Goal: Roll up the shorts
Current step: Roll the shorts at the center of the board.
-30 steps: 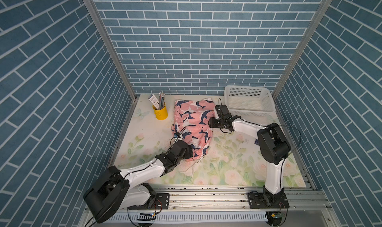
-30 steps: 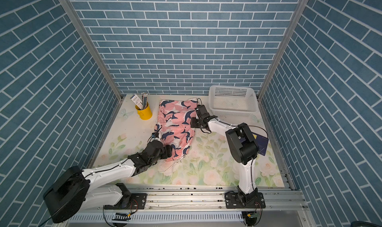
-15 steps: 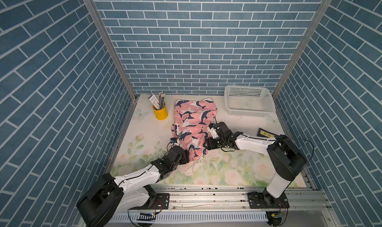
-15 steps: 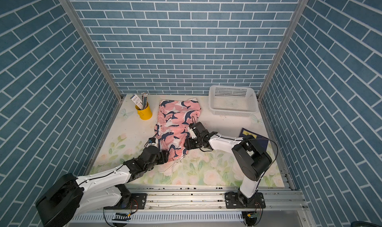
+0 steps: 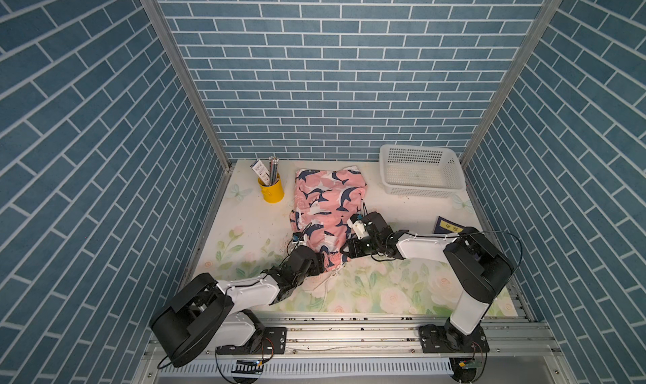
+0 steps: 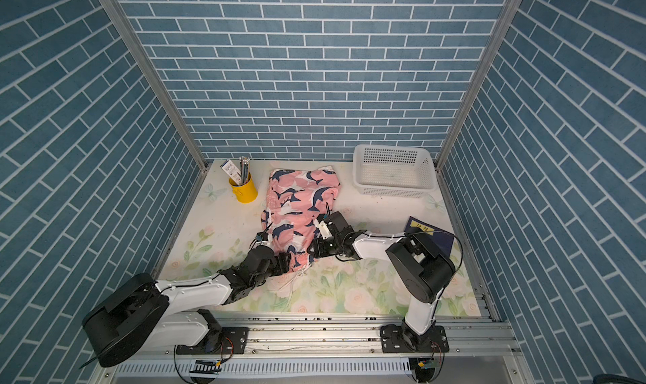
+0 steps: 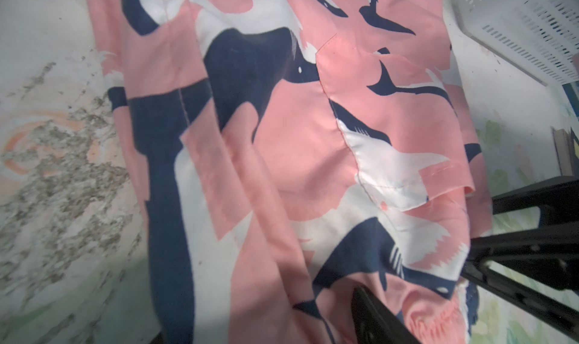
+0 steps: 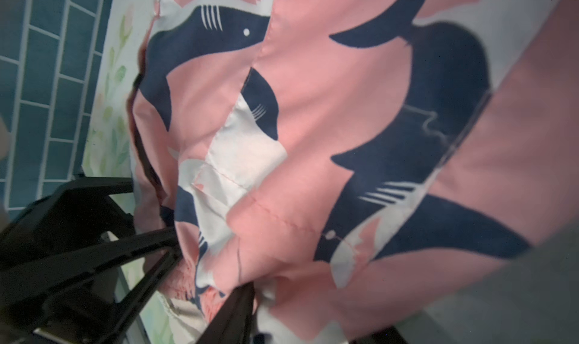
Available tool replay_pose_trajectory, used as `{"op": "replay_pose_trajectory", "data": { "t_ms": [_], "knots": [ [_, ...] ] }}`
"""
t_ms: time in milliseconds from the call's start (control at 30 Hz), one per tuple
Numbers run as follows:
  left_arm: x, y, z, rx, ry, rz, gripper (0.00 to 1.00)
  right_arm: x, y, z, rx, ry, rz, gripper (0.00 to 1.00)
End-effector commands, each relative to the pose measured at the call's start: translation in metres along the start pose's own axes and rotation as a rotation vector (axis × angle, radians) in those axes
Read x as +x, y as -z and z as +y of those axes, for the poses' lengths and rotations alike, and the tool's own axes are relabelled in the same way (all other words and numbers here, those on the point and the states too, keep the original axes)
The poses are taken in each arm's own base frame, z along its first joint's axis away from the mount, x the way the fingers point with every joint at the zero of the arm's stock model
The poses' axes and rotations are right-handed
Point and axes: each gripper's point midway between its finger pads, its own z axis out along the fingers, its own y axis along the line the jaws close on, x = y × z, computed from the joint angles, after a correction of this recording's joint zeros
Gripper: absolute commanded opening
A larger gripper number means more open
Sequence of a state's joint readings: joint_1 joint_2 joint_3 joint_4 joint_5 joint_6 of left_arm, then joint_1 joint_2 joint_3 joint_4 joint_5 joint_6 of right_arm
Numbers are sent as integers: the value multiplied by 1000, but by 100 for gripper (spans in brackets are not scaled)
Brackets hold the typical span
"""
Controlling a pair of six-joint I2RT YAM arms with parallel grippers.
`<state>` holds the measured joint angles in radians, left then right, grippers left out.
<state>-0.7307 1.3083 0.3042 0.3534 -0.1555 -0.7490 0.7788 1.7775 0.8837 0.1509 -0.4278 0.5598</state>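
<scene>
The shorts (image 5: pixel 327 204) lie lengthwise in the middle of the table, with the waistband at the near end and the legs toward the far wall. The left gripper (image 5: pixel 325 261) is at the near-left corner of the waistband and the right gripper (image 5: pixel 345 252) is at the near-right corner. Their fingers are partly in view, and both grippers are part open. For a good start of the roll, I think both should take the waistband at the same level and turn it evenly toward the far side, with the drawstring (image 5: pixel 328 282) tucked in. The yellow pencil cup (image 5: pixel 271 191) stands near the far-left edge of the shorts and the white basket (image 5: pixel 419 190) is at the far right; beside the near half the mat gives open room
</scene>
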Motion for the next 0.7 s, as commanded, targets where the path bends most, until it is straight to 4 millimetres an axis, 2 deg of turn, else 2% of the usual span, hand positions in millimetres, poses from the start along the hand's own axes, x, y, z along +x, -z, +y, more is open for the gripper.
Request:
{"op": "replay_pose_trajectory", "data": {
  "t_ms": [0, 67, 133, 300, 333, 500, 600, 667],
  "knots": [
    [1, -4, -1, 20, 2, 7, 75, 0, -6, 16, -99, -22, -1, 29],
    [-1, -5, -1, 24, 12, 5, 77, -3, -4, 17, -106, -22, -6, 11],
    [-3, -5, -2, 39, 26, 2, 79, -7, 1, 24, -129, -20, -18, 1],
    [-4, -8, -3, 56, 42, 12, 80, -14, 6, 27, -136, -20, -33, 1],
    [-3, -9, -3, 58, 43, 16, 77, -12, 5, 26, -133, -22, -29, 4],
    [0, -13, -8, 90, 61, 24, 58, -9, 0, 20, -118, -38, -17, 5],
    [3, -16, -11, 106, 63, 41, 37, -8, 0, 19, -115, -44, -17, 5],
    [2, -18, -15, 112, 64, 49, 27, -7, 1, 19, -112, -43, -14, 7]
  ]
}}
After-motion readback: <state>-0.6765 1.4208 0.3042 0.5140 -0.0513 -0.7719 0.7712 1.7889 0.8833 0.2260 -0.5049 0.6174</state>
